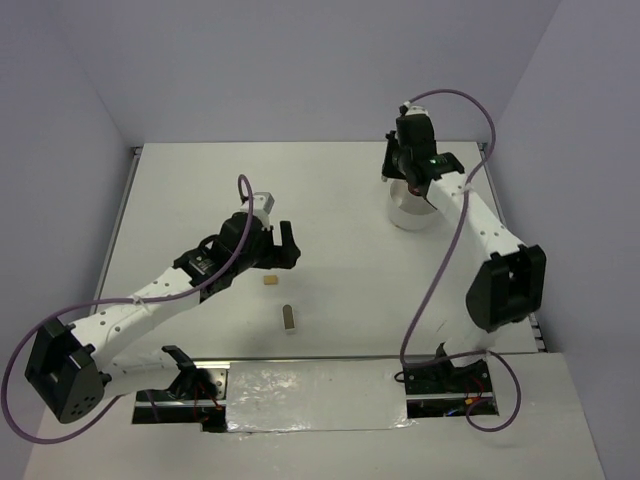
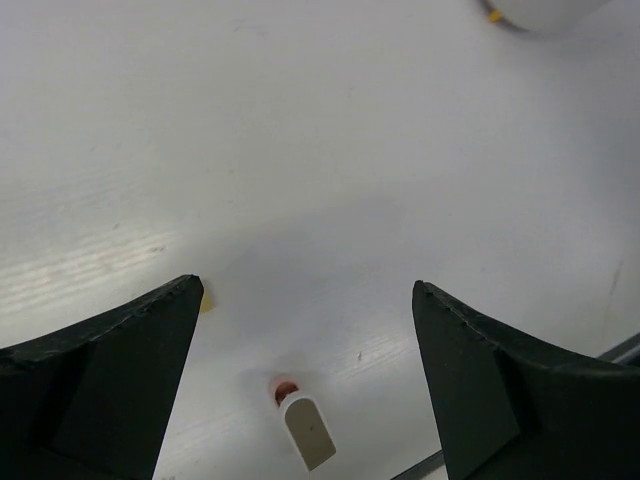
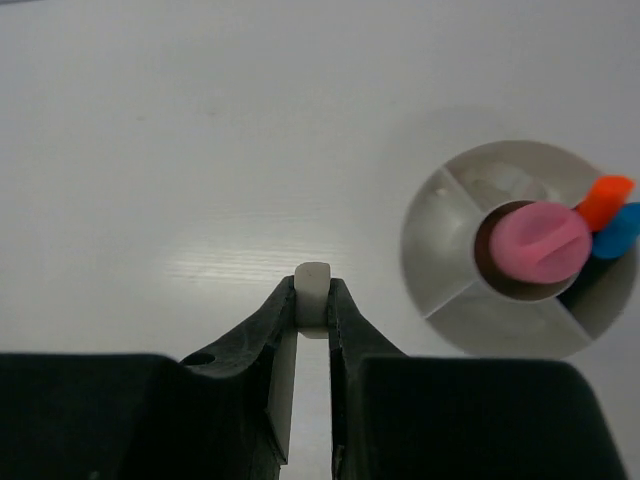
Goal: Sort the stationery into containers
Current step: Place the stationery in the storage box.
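Finds the white divided dish [image 3: 432, 262] at the far right of the counter [image 1: 330, 190]. Holds a pink tube [image 3: 540, 243] upright in its round middle well. Shows an orange cap [image 3: 606, 200] and a blue cap [image 3: 622, 230] poking up from the compartment to the right of the tube in the right wrist view.

Pinches a small pale block [image 3: 313, 276] at the very tips of the right tool [image 3: 313, 300], jaws squeezed tight on it. Hangs near the dish, to its left in that view and over bare counter, not over any compartment.

Shows two pieces loose near the counter's middle. Counts a little tan block [image 1: 269, 281] and, near it toward the arm bases, a longer grey block [image 1: 289, 318] lying flat.

Hangs the left tool [image 2: 306, 284] above those two, spread wide, with nothing in its grip. Catches the tan block at one side of that gap and the grey block low in its middle.
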{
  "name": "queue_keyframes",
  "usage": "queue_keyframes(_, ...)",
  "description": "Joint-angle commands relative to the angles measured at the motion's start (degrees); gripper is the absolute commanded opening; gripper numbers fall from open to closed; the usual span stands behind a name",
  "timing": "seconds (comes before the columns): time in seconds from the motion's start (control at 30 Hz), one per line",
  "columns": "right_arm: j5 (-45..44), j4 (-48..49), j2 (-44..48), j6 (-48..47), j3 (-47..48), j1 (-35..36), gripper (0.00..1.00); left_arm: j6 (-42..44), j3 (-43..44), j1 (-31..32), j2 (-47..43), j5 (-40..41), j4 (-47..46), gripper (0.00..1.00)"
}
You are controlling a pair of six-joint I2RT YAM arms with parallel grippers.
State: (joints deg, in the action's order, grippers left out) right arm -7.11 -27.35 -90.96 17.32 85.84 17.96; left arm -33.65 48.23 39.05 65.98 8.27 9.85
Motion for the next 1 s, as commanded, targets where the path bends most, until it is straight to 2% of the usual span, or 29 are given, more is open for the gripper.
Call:
queue_keyframes(0.0,-8.61,-6.21,-6.23,-7.65,6.43,-1.78,0.00,-3.71,2.04,-0.38,-0.41,6.06,8.43,0.99)
queue_keyframes(0.23,-12.57,-10.95,-18.10,-11.43,16.45,-3.89,0.00,-2.39,4.06,-0.64,0.65,6.06,13.70,0.99)
queue_keyframes(0.37,-11.01,-10.44,-18.73,-10.82,16.99,-4.95,0.03,-2.21,4.86,-0.81,1.00,6.93,15.29,0.99)
queue_keyframes(0.6,-9.15,-10.35,-20.40,-9.68,15.93,-5.39,0.17,-3.62,5.56,-2.04,3.54,7.11,17.13,0.99)
queue_keyframes(0.63,-8.28,-10.53,-20.40,-9.59,15.76,-5.56,0.26,-3.96,5.65,-2.13,4.07,7.28,17.40,0.99)
queue_keyframes(0.73,-7.30,-10.18,-19.35,-9.24,15.23,-5.56,0.43,-4.32,5.39,-2.57,5.04,7.20,17.14,0.99)
queue_keyframes(0.77,-7.30,-10.18,-18.91,-9.06,15.23,-5.56,0.46,-4.49,5.39,-2.66,5.39,7.11,17.14,0.99)
queue_keyframes(0.97,-4.40,-11.06,-15.13,-9.41,17.69,-5.48,0.49,-4.67,4.95,-2.75,8.55,5.97,15.21,0.99)
